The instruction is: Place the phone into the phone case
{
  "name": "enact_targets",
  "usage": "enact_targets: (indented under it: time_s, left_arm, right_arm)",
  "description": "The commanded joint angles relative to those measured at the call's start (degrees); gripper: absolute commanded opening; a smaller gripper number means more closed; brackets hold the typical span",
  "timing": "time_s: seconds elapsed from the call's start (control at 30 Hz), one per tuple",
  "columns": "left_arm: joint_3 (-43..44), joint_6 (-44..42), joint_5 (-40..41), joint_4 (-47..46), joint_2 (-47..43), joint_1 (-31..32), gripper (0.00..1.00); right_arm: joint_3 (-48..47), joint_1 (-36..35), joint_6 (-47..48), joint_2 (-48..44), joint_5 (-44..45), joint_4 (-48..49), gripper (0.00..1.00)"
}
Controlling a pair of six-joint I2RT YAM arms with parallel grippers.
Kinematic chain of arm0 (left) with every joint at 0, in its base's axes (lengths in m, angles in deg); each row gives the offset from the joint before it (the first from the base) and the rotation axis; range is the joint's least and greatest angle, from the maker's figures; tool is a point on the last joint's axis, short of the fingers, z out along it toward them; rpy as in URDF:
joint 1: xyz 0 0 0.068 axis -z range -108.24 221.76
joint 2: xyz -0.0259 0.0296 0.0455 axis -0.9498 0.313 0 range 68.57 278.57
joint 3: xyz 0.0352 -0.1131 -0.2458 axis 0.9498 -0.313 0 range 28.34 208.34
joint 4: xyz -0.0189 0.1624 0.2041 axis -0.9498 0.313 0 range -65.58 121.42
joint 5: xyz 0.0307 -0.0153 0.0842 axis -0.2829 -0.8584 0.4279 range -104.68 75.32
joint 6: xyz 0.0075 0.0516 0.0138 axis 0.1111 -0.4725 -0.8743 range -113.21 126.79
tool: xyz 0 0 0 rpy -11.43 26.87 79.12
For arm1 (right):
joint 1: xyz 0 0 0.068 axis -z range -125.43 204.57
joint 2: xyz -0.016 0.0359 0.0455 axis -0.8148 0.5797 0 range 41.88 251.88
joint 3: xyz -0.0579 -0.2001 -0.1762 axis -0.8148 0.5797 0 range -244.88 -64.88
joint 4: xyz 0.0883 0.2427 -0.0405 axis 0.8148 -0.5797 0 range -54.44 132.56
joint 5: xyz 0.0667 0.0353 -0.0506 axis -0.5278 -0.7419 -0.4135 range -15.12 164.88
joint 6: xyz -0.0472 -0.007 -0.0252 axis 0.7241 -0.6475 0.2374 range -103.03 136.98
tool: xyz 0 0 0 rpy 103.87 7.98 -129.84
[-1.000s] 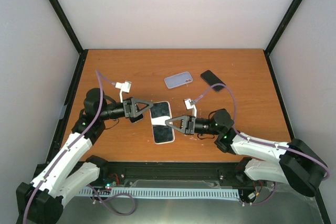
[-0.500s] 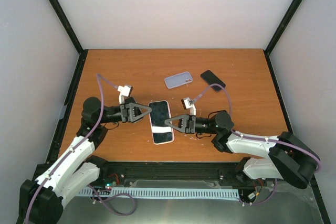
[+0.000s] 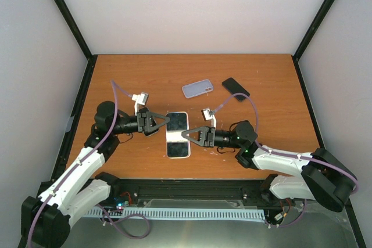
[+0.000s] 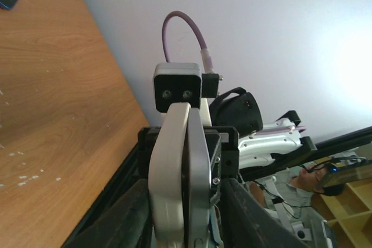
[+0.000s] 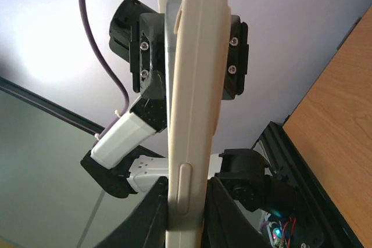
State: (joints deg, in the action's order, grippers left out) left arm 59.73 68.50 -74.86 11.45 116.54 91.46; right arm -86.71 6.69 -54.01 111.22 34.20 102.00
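From above, the phone [image 3: 177, 127] is lifted off the table [image 3: 267, 114], screen up, and hangs between the two arms. The left gripper [image 3: 163, 121] is open around its upper left edge and the right gripper [image 3: 187, 135] holds its lower right edge. Gripping opposite long sides at staggered points would probably let the arms squeeze across the width without twisting it. A lavender phone case [image 3: 197, 89] and a black phone [image 3: 235, 89] lie apart from each other farther back on the table, away from the work.

The left wrist camera looks along the held piece edge-on. A cream phone case [image 4: 167, 166] lies flat against a greyer slab on its right, which I take to be the phone's body, with a dark seam between them. The left jaws' dark fingers [image 4: 135, 213] stand on both sides low in the frame, open around the pair. The right gripper's black block grips the far end. Judging by the open seam, the phone is not fully seated.

The right wrist camera shows the case's curved back and side button, with a thin grey strip along its left edge. The right jaws' fingers [image 5: 152, 210] hug both faces, closed on case and phone together, and the left gripper is open around the far end. Pinching through the thickness is probably what snaps the rim over the phone.
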Motion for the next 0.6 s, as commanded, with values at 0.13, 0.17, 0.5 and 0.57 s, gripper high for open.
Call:
enact_targets:
  time_s: [0.13, 0.17, 0.5, 0.57]
  left_arm:
    - [2.5, 0.7, 0.2, -1.4, -1.6, -0.2, 0.39]
    - [2.2, 1.1, 0.2, -1.7, -1.5, -0.2, 0.39]
    - [-1.8, 4.3, -1.3, -5.6, -0.3, -0.1, 0.57]
    - [-4.1, 6.7, -2.3, -9.5, -0.3, 0.0, 0.57]
  right_arm:
    - [0.2, 0.1, -2.7, 0.2, -1.1, 9.1, 0.13]
    - [0.2, 0.1, -3.0, 0.5, -1.1, 9.6, 0.14]
    - [1.0, 0.1, -7.9, 2.1, 6.5, 16.2, 0.13]
    - [0.7, 0.1, -8.5, 2.5, 7.8, 17.0, 0.13]
